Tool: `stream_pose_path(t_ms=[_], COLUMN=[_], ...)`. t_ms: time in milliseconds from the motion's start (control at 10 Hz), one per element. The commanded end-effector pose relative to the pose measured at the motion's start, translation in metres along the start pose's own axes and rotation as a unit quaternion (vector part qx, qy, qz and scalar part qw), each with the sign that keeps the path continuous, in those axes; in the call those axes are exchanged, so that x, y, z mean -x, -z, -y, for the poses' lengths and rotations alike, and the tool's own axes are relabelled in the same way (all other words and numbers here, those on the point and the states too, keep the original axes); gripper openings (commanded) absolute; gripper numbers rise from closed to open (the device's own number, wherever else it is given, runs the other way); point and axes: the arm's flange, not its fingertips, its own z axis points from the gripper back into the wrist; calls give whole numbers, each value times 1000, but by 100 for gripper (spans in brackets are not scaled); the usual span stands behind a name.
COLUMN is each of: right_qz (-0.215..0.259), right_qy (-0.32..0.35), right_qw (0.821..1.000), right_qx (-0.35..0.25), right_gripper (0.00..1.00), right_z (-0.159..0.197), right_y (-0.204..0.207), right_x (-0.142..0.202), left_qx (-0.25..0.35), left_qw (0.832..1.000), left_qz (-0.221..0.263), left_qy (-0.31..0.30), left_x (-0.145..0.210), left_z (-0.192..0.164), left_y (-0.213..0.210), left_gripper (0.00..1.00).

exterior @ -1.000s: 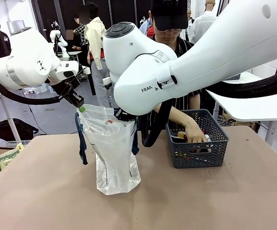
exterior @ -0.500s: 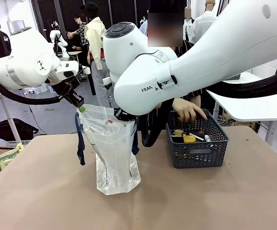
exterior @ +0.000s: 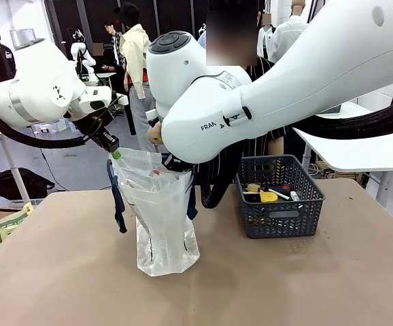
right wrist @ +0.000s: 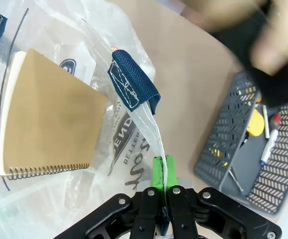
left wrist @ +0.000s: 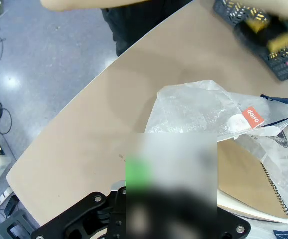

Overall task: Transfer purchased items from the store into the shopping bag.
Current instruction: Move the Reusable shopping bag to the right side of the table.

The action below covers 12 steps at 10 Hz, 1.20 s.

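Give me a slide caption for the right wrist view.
Right end effector clamps the shopping bag rim; spiral notebook inside, grey basket alongside.

The left arm (exterior: 40,95) is white and round, with a grey ring (exterior: 16,102) on it. A thick black cable (exterior: 26,139) runs under it. The right arm (exterior: 285,88) is white too, big and smooth. It has a dark round cap (exterior: 171,42) on one joint and black letters (exterior: 212,125) on its side. The left pincer (exterior: 109,142) is black. The right pincer (right wrist: 164,167) is black as well, with bright green pads (right wrist: 157,172) and small silver screws (right wrist: 176,189) on its base. The person (exterior: 261,142) wears a dark shirt with thin stripes.
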Motion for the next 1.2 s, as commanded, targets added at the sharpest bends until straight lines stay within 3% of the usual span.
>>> stream_pose_path(t_ms=[0, 1100], right_qz=[-4, -4], right_qy=[-3, -3], right_qw=[1000, 1000], right_qx=[-8, -8], right_gripper=[0, 0], right_z=[4, 4], right_y=[-1, -1], right_x=[3, 3], left_qx=[-4, -4], left_qw=[1000, 1000], left_qz=[9, 9], left_qy=[-5, -5], left_x=[5, 5], left_z=[-1, -1], left_y=[-3, -3], left_gripper=[0, 0])
